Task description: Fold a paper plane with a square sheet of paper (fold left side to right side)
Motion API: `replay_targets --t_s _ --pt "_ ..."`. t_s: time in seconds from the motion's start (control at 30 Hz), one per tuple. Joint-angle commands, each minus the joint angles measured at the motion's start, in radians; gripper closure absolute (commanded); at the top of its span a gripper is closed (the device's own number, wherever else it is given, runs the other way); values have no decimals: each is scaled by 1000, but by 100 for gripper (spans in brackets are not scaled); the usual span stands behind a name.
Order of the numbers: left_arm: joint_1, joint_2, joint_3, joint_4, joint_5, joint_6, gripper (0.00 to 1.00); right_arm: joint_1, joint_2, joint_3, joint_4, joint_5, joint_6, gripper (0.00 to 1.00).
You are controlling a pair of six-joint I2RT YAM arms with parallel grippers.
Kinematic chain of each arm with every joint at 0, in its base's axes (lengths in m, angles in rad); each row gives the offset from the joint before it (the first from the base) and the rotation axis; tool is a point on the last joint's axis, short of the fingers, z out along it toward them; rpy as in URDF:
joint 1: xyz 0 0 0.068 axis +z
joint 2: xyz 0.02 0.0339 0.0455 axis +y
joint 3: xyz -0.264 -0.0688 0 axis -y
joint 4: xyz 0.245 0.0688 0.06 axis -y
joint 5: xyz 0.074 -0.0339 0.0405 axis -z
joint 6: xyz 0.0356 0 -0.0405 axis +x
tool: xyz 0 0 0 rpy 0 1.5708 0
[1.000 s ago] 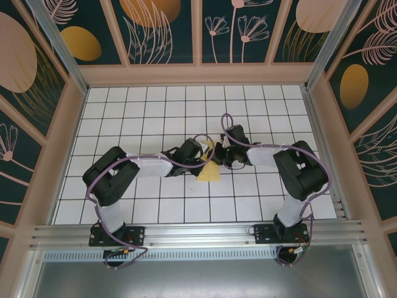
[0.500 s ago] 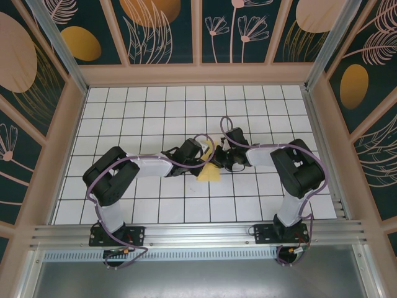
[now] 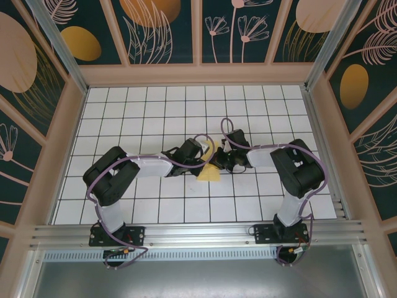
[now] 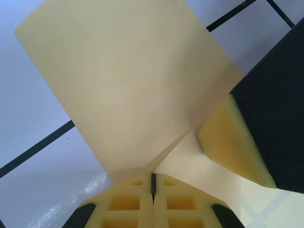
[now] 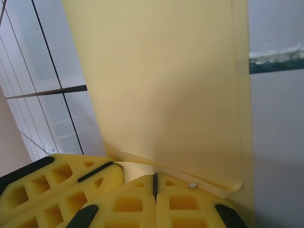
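Step in hand: Judging by the doubled sheet, the left side is already folded over and held still at the right side.
Doing it well: The right pinch should stay firm and still while the left lets go, so the thin paper neither slips nor twists. The edges want to meet squarely before anything presses the crease. A tug from either side could tear or skew the sheet.
Left arm: Elbow folded back near its base, forearm reaching right and away across the white grid table (image 3: 124, 118) toward the centre.
Left gripper (image 3: 202, 156): Fingers clamped together on an edge of the sheet. In its wrist view the pads (image 4: 137, 204) meet with paper rising from the seam.
Square sheet of paper (image 3: 209, 173): Mid-table between the two grippers, partly lifted and curving. Its near part looks to lie on the tiles.
Right gripper (image 3: 221, 160): Fingers pressed closed on the paper just beside the left one. Its wrist view shows the yellow sheet (image 5: 166, 80) lying on the tiles beyond its pads (image 5: 185, 204).
Right arm: Elbow bent near the right side, forearm reaching left to the centre.
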Motion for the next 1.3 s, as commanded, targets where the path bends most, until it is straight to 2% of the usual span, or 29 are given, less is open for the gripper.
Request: replay_targets --t_s 0.0,0.23,0.3,0.5,0.63,0.73,0.83,0.93,1.0,1.27 --pt "5 19 -1 -22 -2 9 100 -20 40 -39 -51 37 -27 95" --pt "6 -5 35 -48 -8 1 100 -28 61 -39 -77 43 -38 95" --pt "6 -22 47 -57 -21 -2 97 -32 64 -40 -81 42 -39 95" --pt "7 -70 98 -107 -90 -5 76 -42 67 -44 -92 46 -42 95" --pt "6 -127 122 -122 -123 -20 56 -46 65 -44 -102 49 -48 95" --pt "8 -183 141 -137 -155 -36 37 -46 63 -46 -106 51 -48 95" --pt "17 -230 147 -144 -152 -55 27 -47 62 -43 -111 52 -50 96" --pt "23 -281 134 -148 -125 -66 26 -47 60 -41 -117 55 -52 96" --pt "23 -302 123 -151 -69 -66 28 -48 62 -40 -116 56 -52 95" --pt "24 -289 -7 -32 260 -187 42 -48 68 -33 -113 57 -48 95"
